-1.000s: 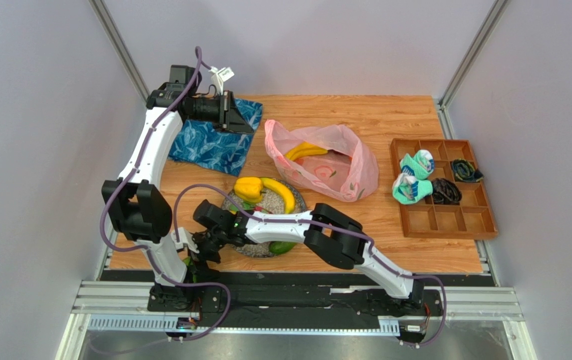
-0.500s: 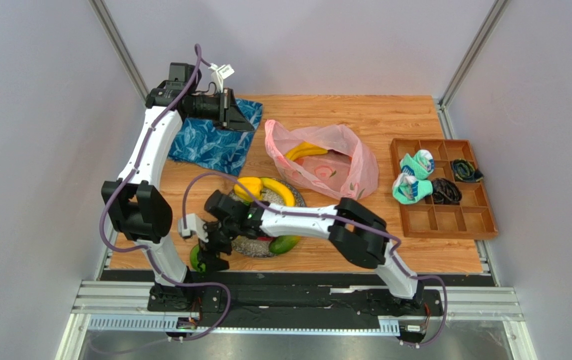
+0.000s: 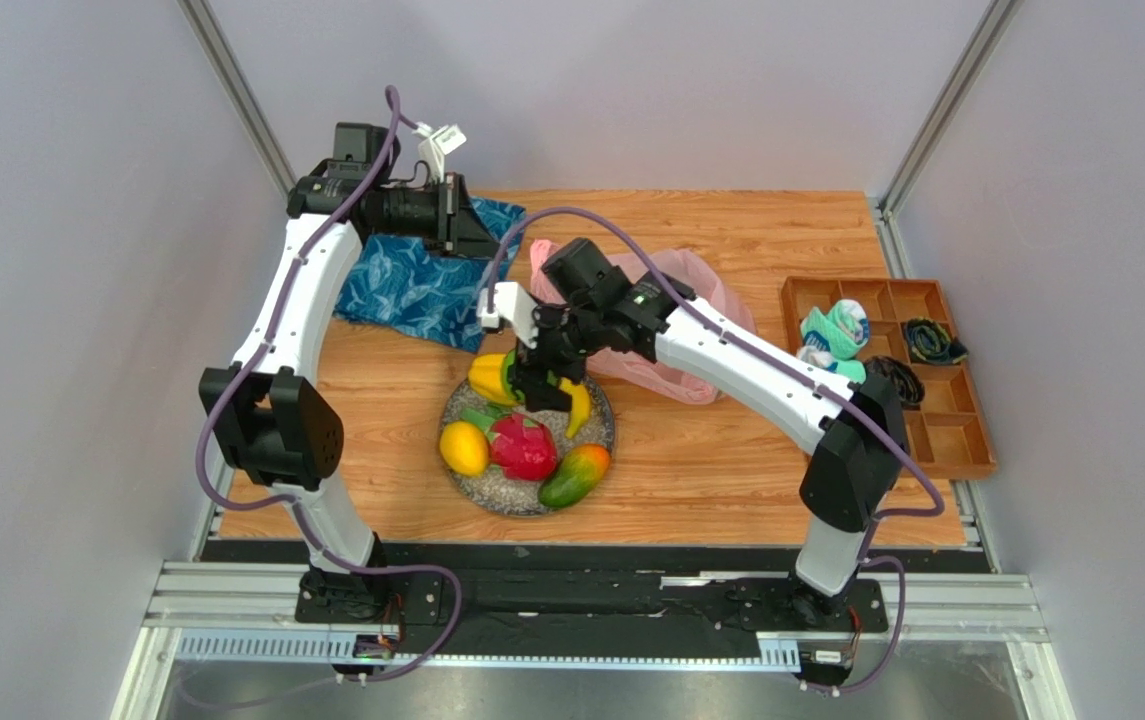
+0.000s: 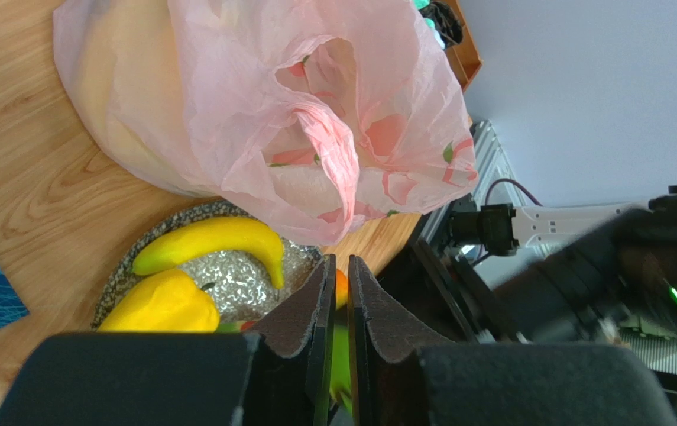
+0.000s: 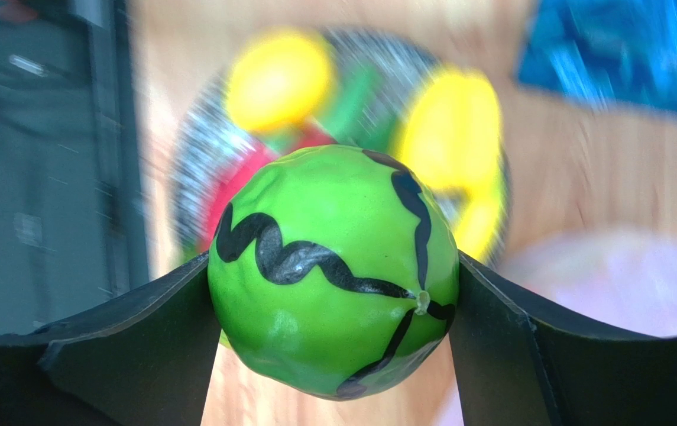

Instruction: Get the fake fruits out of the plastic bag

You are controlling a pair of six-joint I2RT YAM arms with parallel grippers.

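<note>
Right gripper (image 3: 539,375), a black two-finger claw, is clamped on a glossy green plastic melon with black wavy stripes (image 5: 333,266), one finger pressed to each side of it. It holds the melon in the air over the far edge of a round speckled grey plate (image 3: 491,485).

Five fake fruits lie on the plate:
- a yellow lemon-like fruit (image 3: 463,447) at the left
- a red dragon fruit (image 3: 524,447) in the middle
- a red-green mango (image 3: 575,476) at the near right
- a yellow curved banana (image 3: 580,405) at the far right
- a blocky yellow fruit (image 3: 490,375) at the far left

A thin, crinkly, translucent pink plastic bag (image 4: 297,115) lies just beyond the plate on its far right side, its mouth slack and partly folded over.

Left gripper (image 4: 339,266) hangs well beyond the plate's far left. Its fingers are drawn almost together with only a thin slit between them, and they hold nothing.

The task looks largely done: most of the fruit is out, and the melon is out of the bag but not yet set down. A pale yellow shape (image 4: 129,115) shows through the film on the bag's left side. It may be another fruit inside, though the plastic blurs it too much to be sure. The rest of the bag's contents cannot be made out.
</note>
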